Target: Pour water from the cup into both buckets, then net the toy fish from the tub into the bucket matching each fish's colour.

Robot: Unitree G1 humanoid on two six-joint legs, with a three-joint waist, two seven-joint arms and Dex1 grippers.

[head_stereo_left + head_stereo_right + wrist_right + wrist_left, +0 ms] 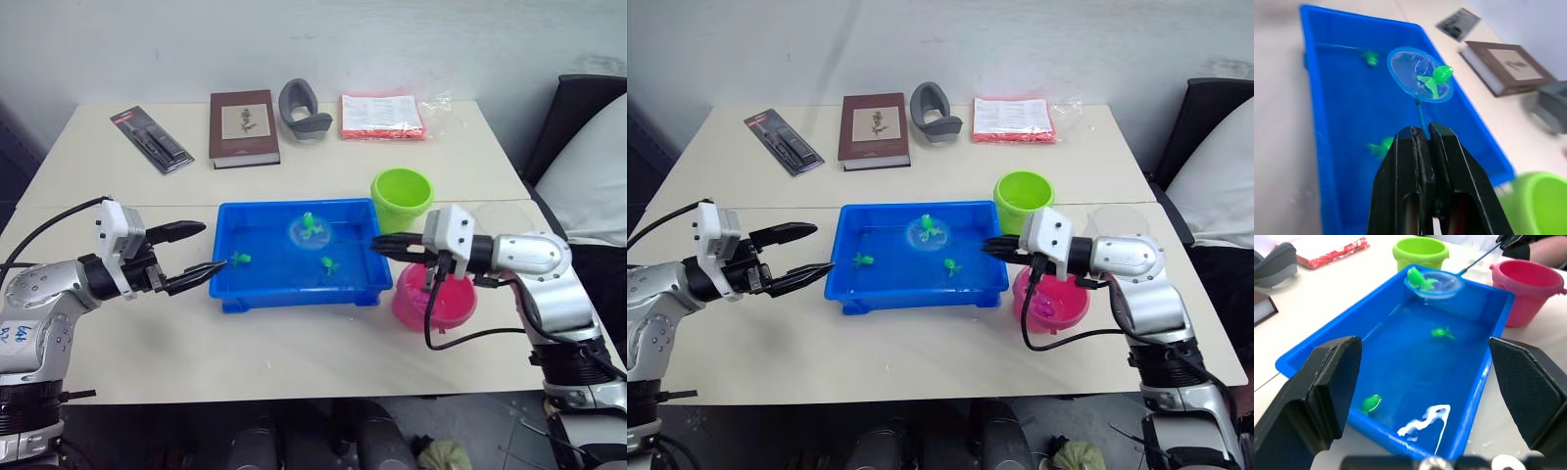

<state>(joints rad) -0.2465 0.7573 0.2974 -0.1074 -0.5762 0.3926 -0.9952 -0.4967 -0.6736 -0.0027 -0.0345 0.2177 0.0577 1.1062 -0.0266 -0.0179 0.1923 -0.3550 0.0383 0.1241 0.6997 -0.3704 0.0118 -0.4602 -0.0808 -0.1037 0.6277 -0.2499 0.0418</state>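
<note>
1. The tub (257,294) is shown at the centre of the bench (294,343), holding water and two loose green fish (240,258).
2. The net (1420,74) is held by its thin handle in the clenched jaws of the right gripper (376,245), which reaches in from 3 o'clock of the tub.
3. A green fish (1440,74) is seen lying in the mesh, with the hoop raised clear of the water, judged so that it drains before transfer.
4. The green bucket (401,196) stands at 1 o'clock of the tub, just beside its corner; it is judged the matching destination.
5. The pink bucket (436,299) stands at 4 o'clock, below the right wrist.
6. The left gripper (196,253) is held at 9 o'clock with jaws released and empty, judged to be kept clear of the net.
</note>
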